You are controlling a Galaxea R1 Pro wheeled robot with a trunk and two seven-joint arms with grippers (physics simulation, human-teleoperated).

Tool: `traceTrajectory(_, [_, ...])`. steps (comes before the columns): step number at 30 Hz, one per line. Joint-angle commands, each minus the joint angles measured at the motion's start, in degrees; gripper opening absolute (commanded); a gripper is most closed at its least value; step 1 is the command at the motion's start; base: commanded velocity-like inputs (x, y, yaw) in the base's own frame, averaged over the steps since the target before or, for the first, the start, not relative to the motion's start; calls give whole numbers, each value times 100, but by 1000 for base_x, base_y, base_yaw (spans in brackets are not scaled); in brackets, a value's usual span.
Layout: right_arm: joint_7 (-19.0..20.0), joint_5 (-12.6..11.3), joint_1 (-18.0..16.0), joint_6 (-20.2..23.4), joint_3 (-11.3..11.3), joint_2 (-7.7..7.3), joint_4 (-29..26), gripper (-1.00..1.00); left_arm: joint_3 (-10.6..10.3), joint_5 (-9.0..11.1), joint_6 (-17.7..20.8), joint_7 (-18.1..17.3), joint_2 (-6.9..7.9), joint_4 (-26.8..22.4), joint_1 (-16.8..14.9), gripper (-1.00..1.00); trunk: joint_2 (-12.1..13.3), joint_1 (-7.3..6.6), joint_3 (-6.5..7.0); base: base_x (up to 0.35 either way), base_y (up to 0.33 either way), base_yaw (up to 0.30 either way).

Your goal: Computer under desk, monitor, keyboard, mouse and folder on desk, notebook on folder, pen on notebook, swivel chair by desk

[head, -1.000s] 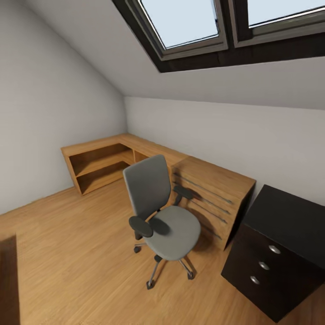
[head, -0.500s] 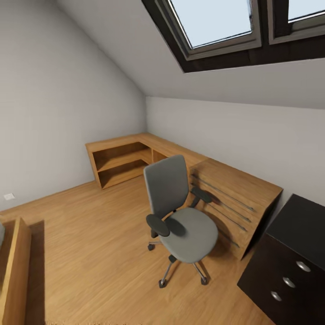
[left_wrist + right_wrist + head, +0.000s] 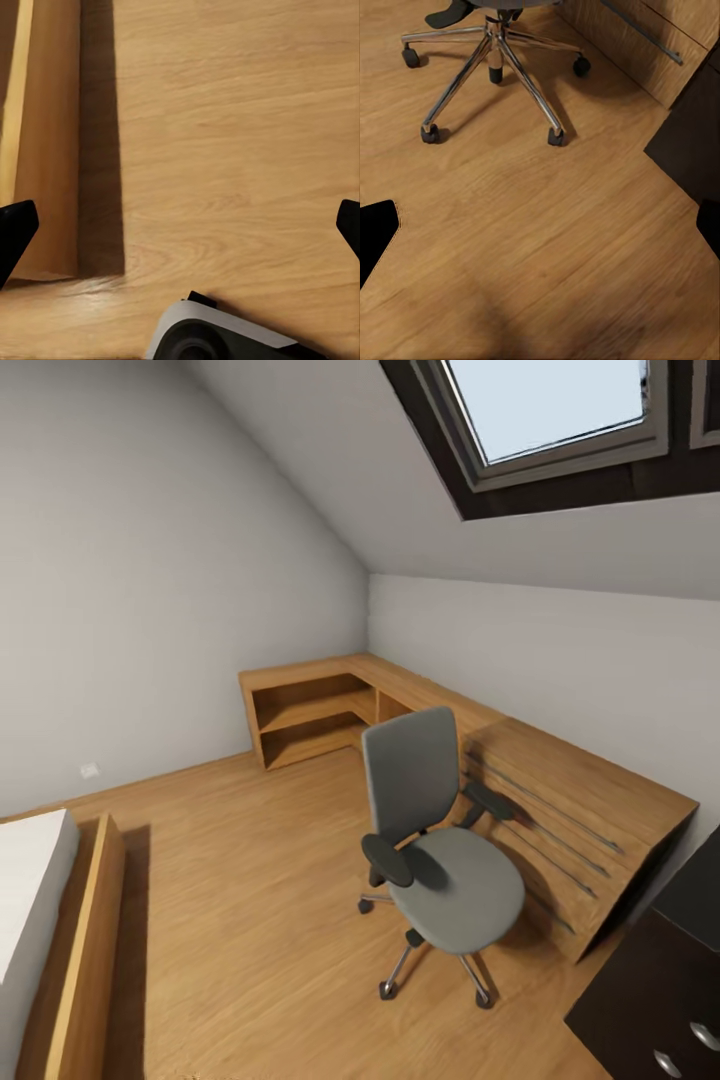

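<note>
Nearest the robot, at the lower left of the head view, a bed (image 3: 25,890) with a white mattress and a light wooden side board stands on the wood plank floor (image 3: 250,880). At the lower right corner sits a black drawer cabinet (image 3: 660,1000) with round silver knobs. Between them, further in, the swivel chair (image 3: 440,840) stands on its chrome five-star base, its grey seat bare, its tall grey back toward the low oak shelving unit (image 3: 400,705) that runs along the far corner walls. The chair is just beside the slatted wooden part of that unit. Above, a skylight (image 3: 550,410) is set in the sloping ceiling.

The left gripper (image 3: 180,229) has its jaws spread wide over bare floor beside the bed's board, holding nothing. The right gripper (image 3: 544,225) is likewise wide apart and empty, above the floor near the chair's casters (image 3: 429,133) and the black cabinet's corner.
</note>
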Motion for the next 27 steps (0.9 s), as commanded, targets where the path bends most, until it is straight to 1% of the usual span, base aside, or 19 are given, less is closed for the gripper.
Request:
traceTrajectory(1, [-30,-19,-6,-17,51,1,11,100,-48,48,-10,28,6,-10,3,100,-5,1,-6,0,0,279])
traceTrajectory(20, [-30,-18,-6,-17,51,1,11,100,-37,23,-26,6,37,2,2,100,-5,1,-14,3,0,279])
traceTrajectory(27, [-30,-18,-6,-17,51,0,11,100,-36,27,-20,6,33,3,1,100,-5,1,-28,133,0,279])
